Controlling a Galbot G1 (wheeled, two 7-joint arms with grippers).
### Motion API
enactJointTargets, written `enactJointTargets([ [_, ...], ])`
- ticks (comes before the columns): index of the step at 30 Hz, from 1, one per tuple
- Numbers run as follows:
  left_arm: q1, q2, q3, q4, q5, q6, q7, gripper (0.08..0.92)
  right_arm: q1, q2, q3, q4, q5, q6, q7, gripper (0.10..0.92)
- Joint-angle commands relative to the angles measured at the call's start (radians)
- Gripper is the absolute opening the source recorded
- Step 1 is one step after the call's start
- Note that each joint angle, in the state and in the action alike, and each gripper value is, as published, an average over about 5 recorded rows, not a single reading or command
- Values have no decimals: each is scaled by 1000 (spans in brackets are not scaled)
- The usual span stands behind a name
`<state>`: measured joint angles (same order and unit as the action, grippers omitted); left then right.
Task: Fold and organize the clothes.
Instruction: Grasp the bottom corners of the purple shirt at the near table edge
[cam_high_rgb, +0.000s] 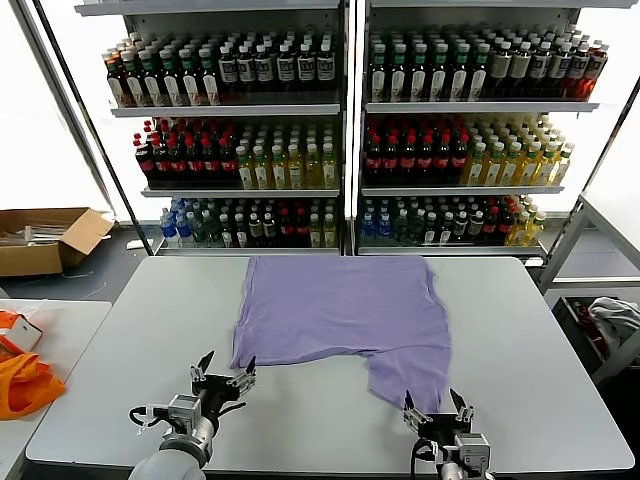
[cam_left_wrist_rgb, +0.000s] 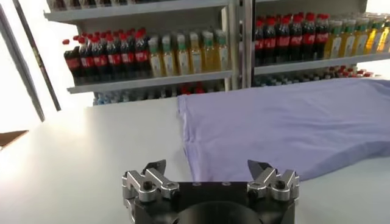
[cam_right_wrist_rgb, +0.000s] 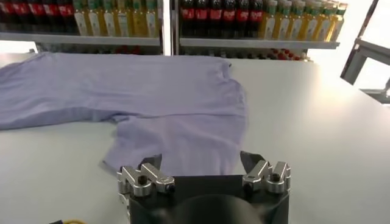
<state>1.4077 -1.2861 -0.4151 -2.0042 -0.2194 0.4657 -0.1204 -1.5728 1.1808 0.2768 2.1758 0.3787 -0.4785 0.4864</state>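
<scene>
- Head view: a lavender T-shirt lies folded in half lengthwise on the pale grey counter, plain side up, with one part reaching toward the robot on its right side
- The left tool sits low over the counter just beside the shirt's near left corner, its fingers spread apart and holding nothing
- The right tool stands at the near edge of that reaching part, fingers likewise apart and empty
- Behind the counter are shelves of bottled drinks; a cardboard box lies on the floor at far left and an orange bag rests on a side table at left
- Left wrist view: the left tool is wide open above bare counter, the T-shirt lying just ahead of one fingertip; I cannot tell whether they touch
- Right wrist view: the right tool is wide open, with the T-shirt edge lying between its fingertips on the counter
</scene>
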Motion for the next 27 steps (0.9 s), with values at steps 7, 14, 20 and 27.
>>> enactJointTargets([
  [7, -47, 13, 2, 57, -46, 38, -12, 823, 3, 12, -17, -18, 0, -10, 21, 823],
  [14, -78, 21, 7, 87, -62, 42, -11, 822, 14, 18, -22, -28, 0, -11, 22, 823],
  [20, -84, 21, 12, 106, -66, 39, -9, 791, 14, 21, -25, -38, 1, -8, 20, 819],
  [27, -75, 24, 32, 113, -64, 39, -7, 594, -2, 31, -19, -54, 2, 8, 14, 682],
])
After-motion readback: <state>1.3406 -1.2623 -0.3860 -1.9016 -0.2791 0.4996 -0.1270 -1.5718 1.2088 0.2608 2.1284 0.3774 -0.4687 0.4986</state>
